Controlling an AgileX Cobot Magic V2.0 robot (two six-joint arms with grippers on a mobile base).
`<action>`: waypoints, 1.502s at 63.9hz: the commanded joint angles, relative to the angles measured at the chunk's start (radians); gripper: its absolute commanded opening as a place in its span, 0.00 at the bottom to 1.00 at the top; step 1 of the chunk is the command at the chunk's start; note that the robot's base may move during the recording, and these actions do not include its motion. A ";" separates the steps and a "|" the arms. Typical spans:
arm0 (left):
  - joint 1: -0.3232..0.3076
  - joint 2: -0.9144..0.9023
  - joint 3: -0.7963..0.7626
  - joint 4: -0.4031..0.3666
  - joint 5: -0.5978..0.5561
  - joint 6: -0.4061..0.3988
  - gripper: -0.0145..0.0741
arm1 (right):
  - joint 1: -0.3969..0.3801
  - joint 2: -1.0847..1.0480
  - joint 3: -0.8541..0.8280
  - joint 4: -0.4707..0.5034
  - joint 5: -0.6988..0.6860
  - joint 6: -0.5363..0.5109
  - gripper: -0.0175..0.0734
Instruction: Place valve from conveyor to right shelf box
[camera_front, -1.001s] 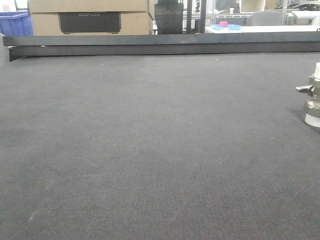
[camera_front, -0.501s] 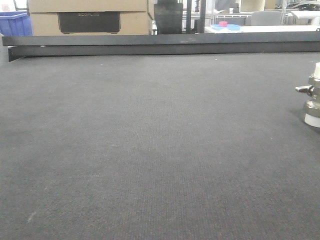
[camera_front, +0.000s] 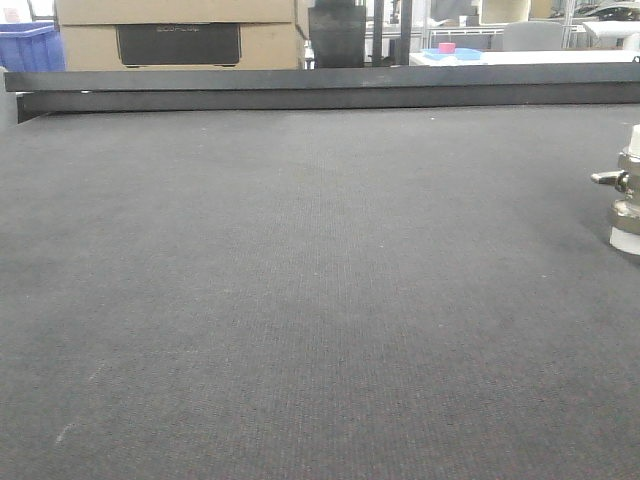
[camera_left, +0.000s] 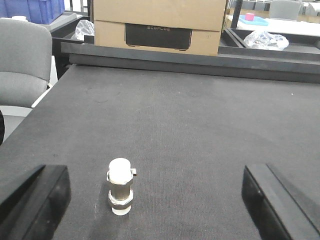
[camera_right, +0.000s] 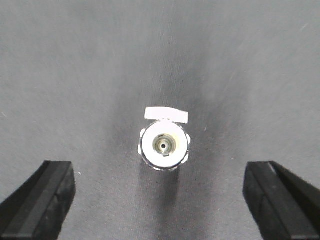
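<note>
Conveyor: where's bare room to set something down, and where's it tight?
In the front view, the conveyor is bare left and centre, from the black rail forward. Only crowded spot there: the valve, upright at the front view's right edge.

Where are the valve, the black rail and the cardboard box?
valve (camera_left: 121, 187): left wrist view, on its metal body.
black rail (camera_front: 330, 90): front-facing view, on its long side face.
cardboard box (camera_left: 158, 36): left wrist view, on its black front label.

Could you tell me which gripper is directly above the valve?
The right gripper: it looks straight down on the valve; the left gripper sees another valve from the side.
</note>
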 joint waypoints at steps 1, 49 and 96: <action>-0.006 0.001 -0.008 0.002 -0.021 0.000 0.84 | 0.003 0.077 -0.035 -0.009 0.024 -0.018 0.82; -0.005 0.001 -0.008 0.002 -0.021 0.000 0.84 | 0.003 0.366 -0.037 -0.042 0.004 -0.018 0.82; -0.005 0.227 -0.169 0.002 0.143 0.000 0.84 | 0.003 0.222 -0.007 -0.054 0.018 -0.016 0.02</action>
